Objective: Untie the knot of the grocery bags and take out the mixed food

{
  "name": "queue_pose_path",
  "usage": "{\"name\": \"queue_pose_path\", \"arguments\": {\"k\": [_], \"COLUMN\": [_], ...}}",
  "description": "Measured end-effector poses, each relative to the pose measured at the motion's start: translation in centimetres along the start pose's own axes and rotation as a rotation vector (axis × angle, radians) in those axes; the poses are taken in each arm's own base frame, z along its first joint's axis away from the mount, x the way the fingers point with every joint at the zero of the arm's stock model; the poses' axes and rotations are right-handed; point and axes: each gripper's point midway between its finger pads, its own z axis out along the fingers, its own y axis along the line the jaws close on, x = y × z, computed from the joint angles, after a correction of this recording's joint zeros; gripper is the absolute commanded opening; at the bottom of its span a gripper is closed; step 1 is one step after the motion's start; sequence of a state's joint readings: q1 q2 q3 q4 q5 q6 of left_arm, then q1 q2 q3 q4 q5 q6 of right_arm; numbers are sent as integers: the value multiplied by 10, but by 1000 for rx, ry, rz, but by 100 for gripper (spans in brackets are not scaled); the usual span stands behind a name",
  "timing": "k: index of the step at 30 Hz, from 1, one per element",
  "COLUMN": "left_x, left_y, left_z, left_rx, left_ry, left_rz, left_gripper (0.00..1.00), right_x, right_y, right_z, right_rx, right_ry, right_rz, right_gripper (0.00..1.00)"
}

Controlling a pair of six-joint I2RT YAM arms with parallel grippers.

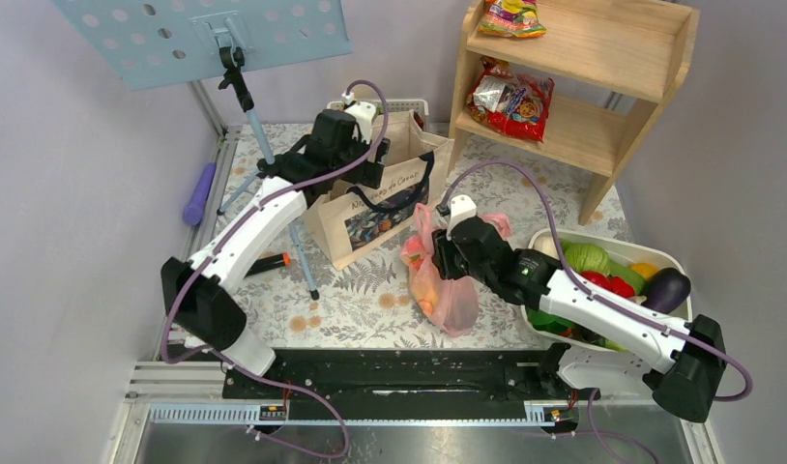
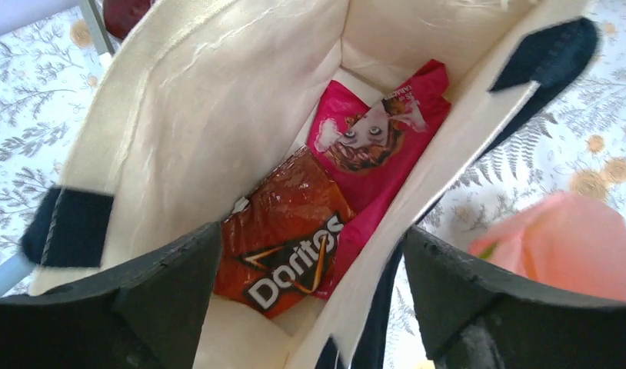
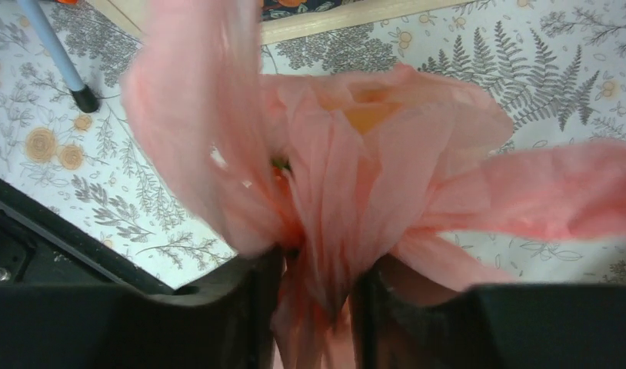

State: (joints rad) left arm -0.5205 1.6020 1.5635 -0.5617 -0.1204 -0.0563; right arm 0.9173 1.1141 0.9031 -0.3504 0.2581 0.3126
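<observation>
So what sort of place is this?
Probably a robotics lab staged as a grocery corner: the left arm and right arm are bolted to a table rail, beside a wooden shelf of snack packets and a tub of produce.

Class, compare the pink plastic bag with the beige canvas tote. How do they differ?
The pink bag is thin and see-through; the tote is stiff and opaque. The pink bag's top is gathered, pinched in the right end effector; the tote stands open. The pink bag is smaller than the tote. Both sit on the table.
</observation>
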Motion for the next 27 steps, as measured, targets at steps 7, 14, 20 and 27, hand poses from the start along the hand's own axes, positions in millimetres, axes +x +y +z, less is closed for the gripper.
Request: {"name": "queue_pose_path", "arguments": {"k": [7,14,20,27], "left_x": [-25,-9,60,139], "left_y": [-2,-26,-81,-97], "left_z": [-93,-184,-192,-172], "left_rx": [72,262,471,486], "left_ry": [-158,-312,-168,33], "left_rz": [-49,-142,-208,-300], "left_gripper": [94,91,90,91], "right_x": [-14,-34,-32,14], "right_y": [7,21,11,-14], "right_z": [-9,-45,-72,-70], "right_rx": [-43,-144,-125,-10], "right_ry": [-56,-112,-121,-45], "right_rz": [22,106,231,375], "right_gripper": [99,99,100,100]}}
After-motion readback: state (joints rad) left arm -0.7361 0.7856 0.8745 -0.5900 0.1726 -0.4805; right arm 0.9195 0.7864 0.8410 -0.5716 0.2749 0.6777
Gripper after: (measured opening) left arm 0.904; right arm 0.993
